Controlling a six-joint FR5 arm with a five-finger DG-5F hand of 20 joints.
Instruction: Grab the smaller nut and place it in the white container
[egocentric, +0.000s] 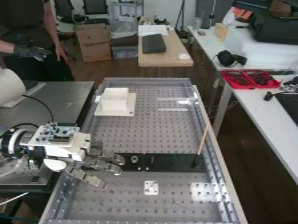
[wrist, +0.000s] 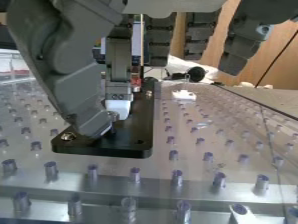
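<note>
Over the black bar's (egocentric: 174, 163) arm-side end, the hand (egocentric: 102, 164) has its thumb and one finger clamped on the smaller nut (wrist: 114, 116). The bearing (egocentric: 134, 159) stands on the bar; beyond the bar sits the white container (egocentric: 115, 102)

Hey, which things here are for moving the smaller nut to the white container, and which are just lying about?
For the job:
- hand, by the black bar
- flat black bar, the parts' stand
- white container, farther along the bench

Just lying about:
- bearing on the bar
- small white plate
- thin stick
- cardboard box on the floor
</note>
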